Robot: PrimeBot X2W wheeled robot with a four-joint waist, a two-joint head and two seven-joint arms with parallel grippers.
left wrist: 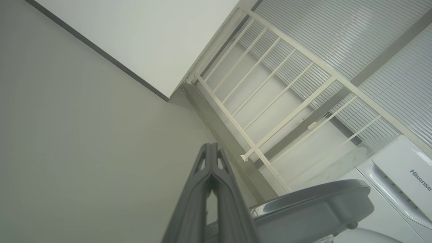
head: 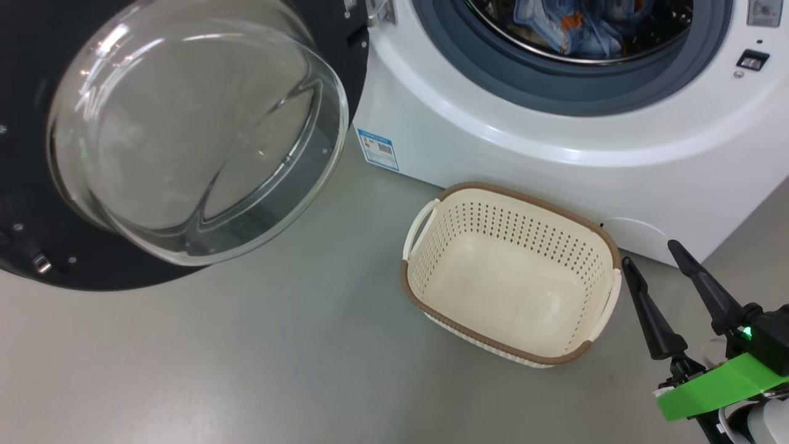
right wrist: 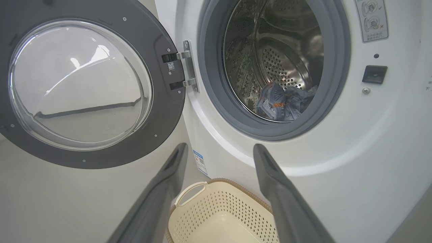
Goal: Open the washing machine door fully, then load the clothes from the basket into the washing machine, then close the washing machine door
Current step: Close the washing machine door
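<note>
A white front-loading washing machine stands on a grey floor. The washing machine door is swung wide to the left on a metal hinge, and its black rim and bulging glass bowl face the camera. The round opening is unobstructed and ringed by a grey rubber gasket. Inside the steel drum, the clothes, light blue fabric with orange-brown print, lie bunched at the bottom just behind the gasket's lower lip.

The basket, cream perforated plastic with a brown rim, sits on the floor just in front of the machine, below the opening and slightly right of the door. Its walls and smooth bottom are in plain sight. A blue label sticker is stuck low on the machine's left front. A round cover sits low on the front, just right of the basket. A dark latch socket lies right of the opening.

The right gripper hovers at the lower right, just beside the basket's right handle, with its fingers spread wide and holding nothing. It carries a green band. In the right wrist view the basket's far end lies between those fingers.

The left gripper has its fingers pressed together on nothing. It points towards a pale wall and a white railing, near a white panel lettered Hisense.
</note>
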